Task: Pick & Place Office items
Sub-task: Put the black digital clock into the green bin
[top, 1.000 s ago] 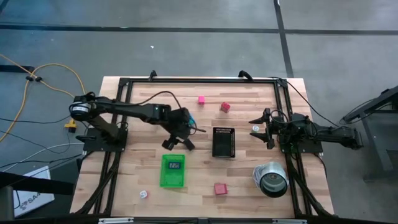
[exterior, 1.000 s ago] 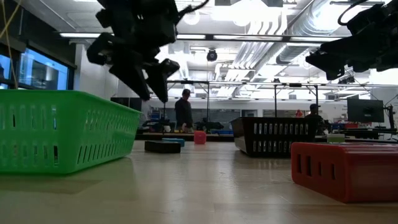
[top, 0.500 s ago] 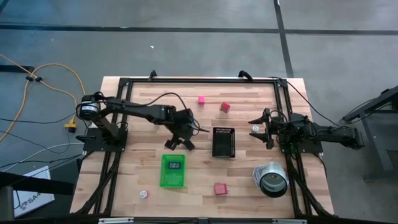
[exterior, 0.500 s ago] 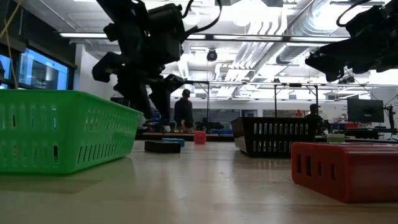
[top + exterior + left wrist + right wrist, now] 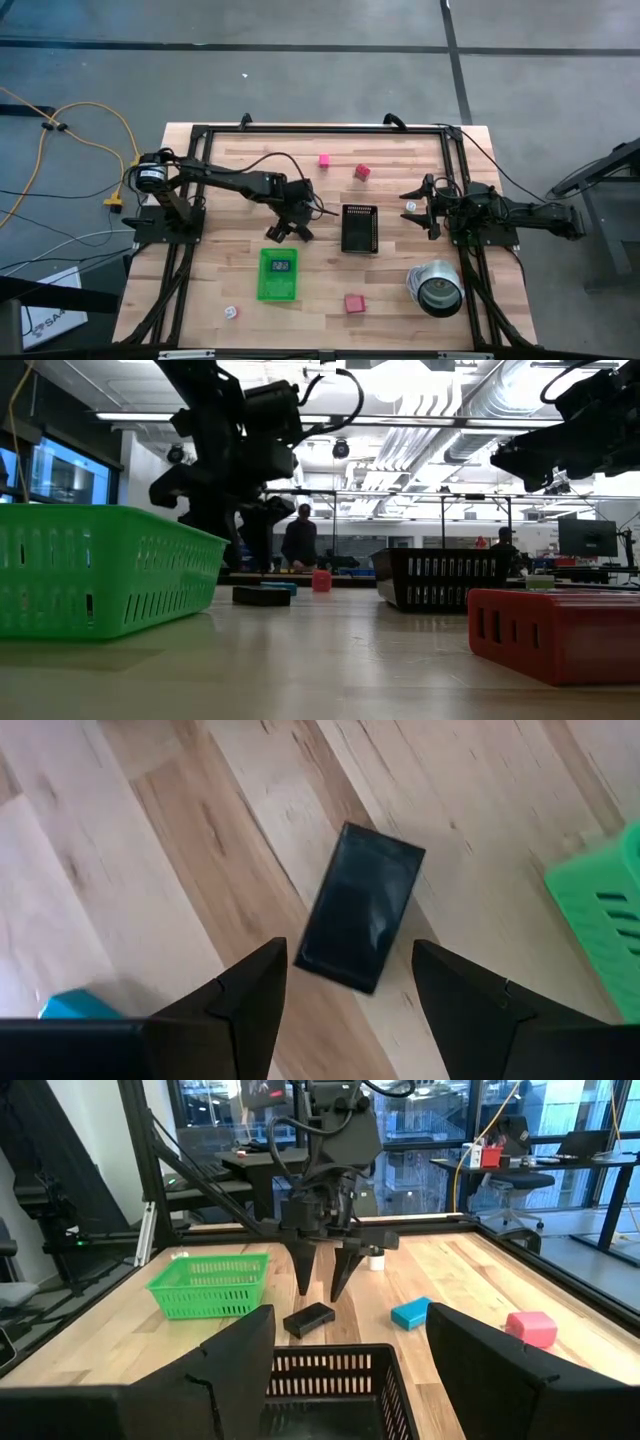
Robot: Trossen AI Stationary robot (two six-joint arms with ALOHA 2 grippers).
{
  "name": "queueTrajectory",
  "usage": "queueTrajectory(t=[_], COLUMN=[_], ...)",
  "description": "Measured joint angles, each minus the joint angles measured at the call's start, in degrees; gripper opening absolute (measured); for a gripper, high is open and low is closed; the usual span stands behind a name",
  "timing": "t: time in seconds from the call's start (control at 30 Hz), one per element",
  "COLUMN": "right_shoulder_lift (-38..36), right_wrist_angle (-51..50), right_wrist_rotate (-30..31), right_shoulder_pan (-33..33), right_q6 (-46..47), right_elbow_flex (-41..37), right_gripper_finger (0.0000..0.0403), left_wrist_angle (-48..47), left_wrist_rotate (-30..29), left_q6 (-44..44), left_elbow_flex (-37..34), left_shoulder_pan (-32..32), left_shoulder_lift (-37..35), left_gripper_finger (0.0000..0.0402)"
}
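Office pieces scattered flat across the wooden table

From above we see a pink block [image 5: 324, 159] and a red block [image 5: 361, 172] in the upper middle, another red block [image 5: 353, 303] at lower centre, and a small white piece [image 5: 231, 312] at lower left. A flat black rectangular piece [image 5: 360, 906] lies aslant on the wood in the middle of the left wrist frame (a light blue block [image 5: 82, 1004] shows at its lower left corner). All lie apart.
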Motion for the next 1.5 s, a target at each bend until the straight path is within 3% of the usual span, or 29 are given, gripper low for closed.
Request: queueTrajectory(t=[0.6,1.5], right_shoulder_lift=[0.0,0.0], right_wrist_angle=[0.0,-0.1], right_wrist_rotate=[0.0,0.0], right_shoulder_pan=[0.0,0.0], right_q6=[0.0,0.0], right_elbow_flex=[0.0,0.0], right_gripper_finger=[0.0248,0.0248], left_wrist_angle=[0.2,1.0], left_wrist_rotate=[-3.3,-1.6], left_q6=[2.4,4.0], left_elbow_flex=[0.0,-0.1], left_shoulder_pan=[-1.5,-1.7], left_shoulder_lift=[0.2,1.9], left_gripper_finger=[0.021,0.0227])
